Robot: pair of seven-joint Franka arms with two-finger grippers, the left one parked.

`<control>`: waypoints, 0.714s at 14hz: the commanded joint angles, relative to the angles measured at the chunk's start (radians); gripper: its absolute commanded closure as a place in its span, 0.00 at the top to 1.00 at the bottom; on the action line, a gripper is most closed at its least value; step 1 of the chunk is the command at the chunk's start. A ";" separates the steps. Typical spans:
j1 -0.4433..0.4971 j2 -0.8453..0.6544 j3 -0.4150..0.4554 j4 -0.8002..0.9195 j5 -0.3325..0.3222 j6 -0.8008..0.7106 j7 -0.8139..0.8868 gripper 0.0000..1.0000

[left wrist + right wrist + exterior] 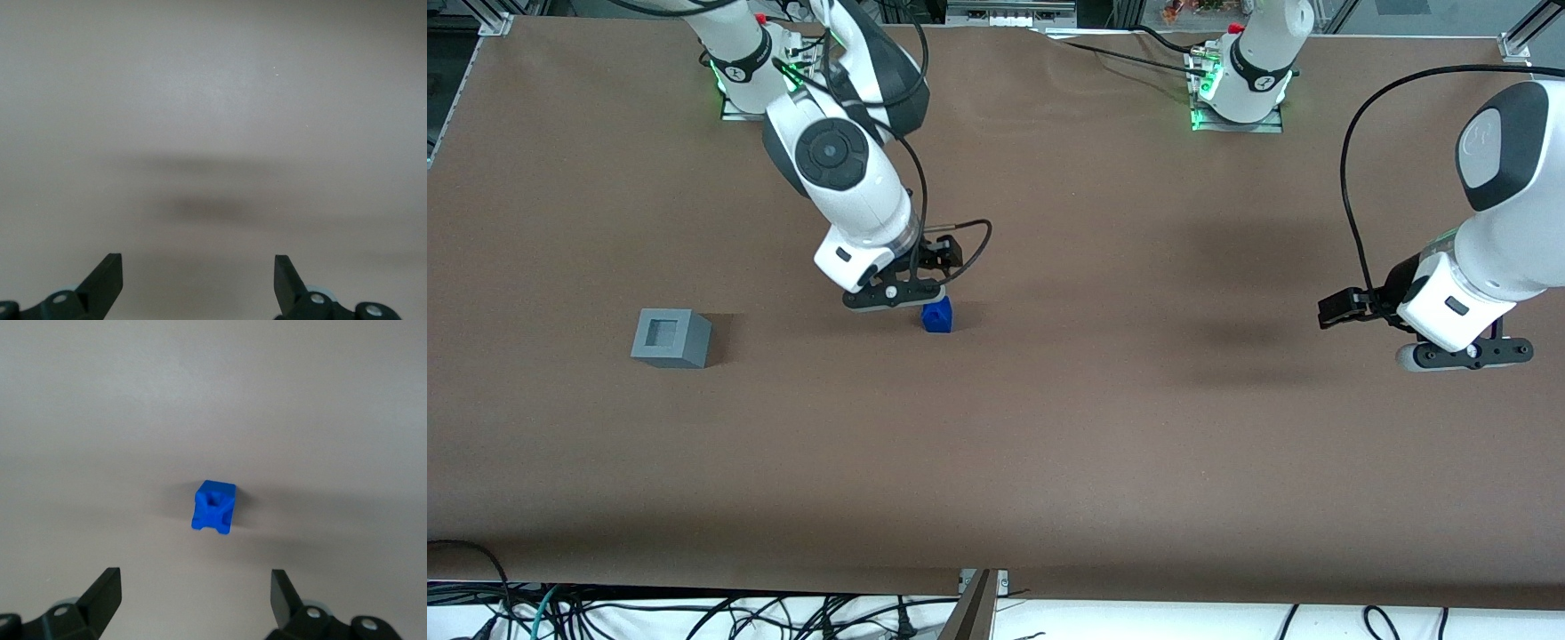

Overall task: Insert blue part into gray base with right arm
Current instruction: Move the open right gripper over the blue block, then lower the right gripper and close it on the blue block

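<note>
Right arm (845, 169) bent down over the table (1049, 427), claw (895, 296) spread wide and empty, above the cloth.

The arm reached out from its mount and angled its wrist downward, so the claw hung beside the one blue part (936, 315), not touching it; the wrist view showed both fingers (103, 593) apart with the part (214, 507) ahead of them on the cloth. One gray base (671, 337) sat well apart from the claw, toward the working arm's end of the table, recess up.
</note>
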 commanded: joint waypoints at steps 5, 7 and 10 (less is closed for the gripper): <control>0.008 0.094 0.003 -0.049 -0.052 0.158 0.025 0.99; 0.008 0.125 0.003 -0.049 -0.053 0.183 0.079 0.99; 0.018 0.164 0.003 -0.041 -0.055 0.206 0.138 0.98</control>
